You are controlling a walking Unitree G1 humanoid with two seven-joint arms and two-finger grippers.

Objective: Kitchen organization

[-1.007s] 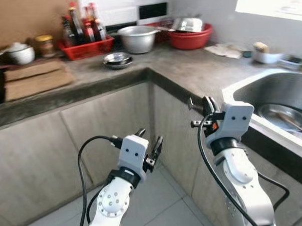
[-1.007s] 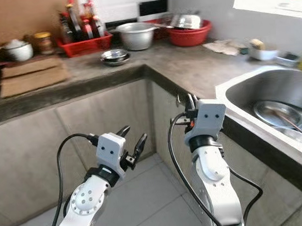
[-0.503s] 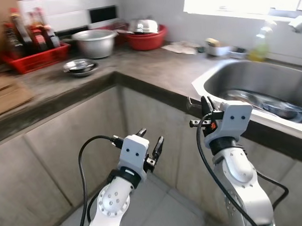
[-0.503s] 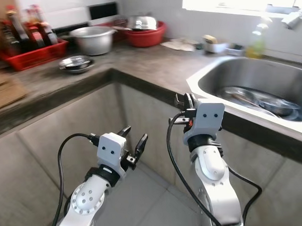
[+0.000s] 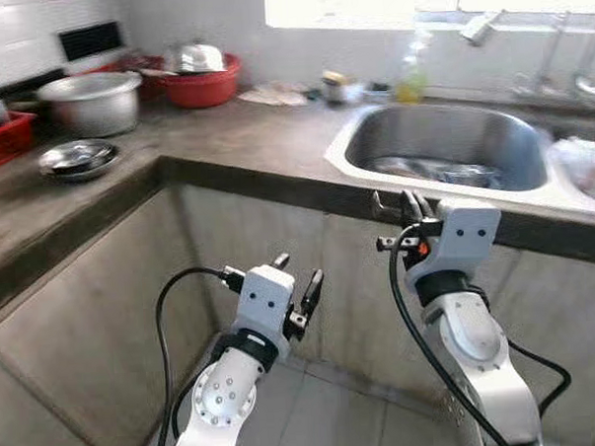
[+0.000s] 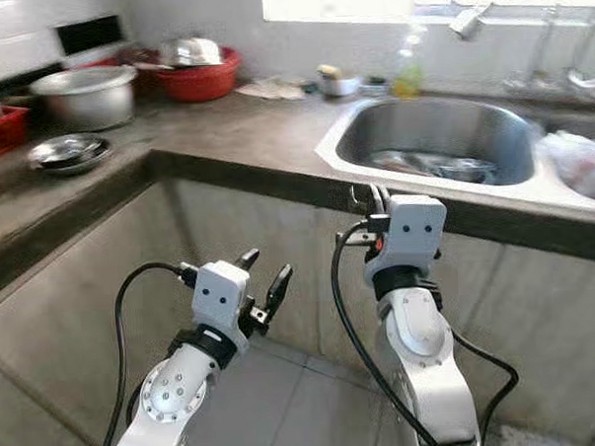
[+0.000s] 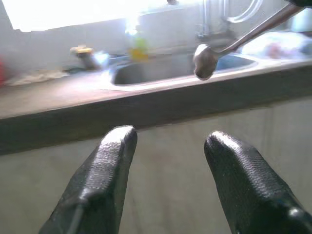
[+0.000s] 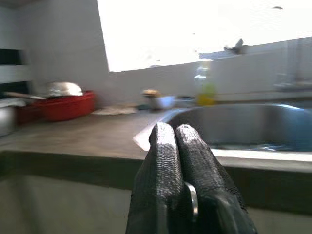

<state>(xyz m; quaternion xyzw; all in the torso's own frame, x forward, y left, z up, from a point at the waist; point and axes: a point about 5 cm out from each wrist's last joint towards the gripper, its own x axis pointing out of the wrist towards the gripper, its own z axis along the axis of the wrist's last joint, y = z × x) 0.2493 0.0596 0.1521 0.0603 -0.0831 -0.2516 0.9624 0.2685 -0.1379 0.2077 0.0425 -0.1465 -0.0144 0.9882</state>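
Robot faces an L-shaped grey countertop. Left gripper sits lower centre of the frame, below counter height, fingers spread apart, holding nothing. Right gripper is mid-frame, raised against the counter's front edge, just under the sink; fingers pressed together, with a small metal bit showing between them that I can't identify. The stainless sink at upper right holds dishes. Yellow-green bottle stands behind it by the window. Red basin with a metal bowl inside sits upper left, big aluminium pot beside it, stacked steel bowls nearer the counter edge. Red crate at far left edge.
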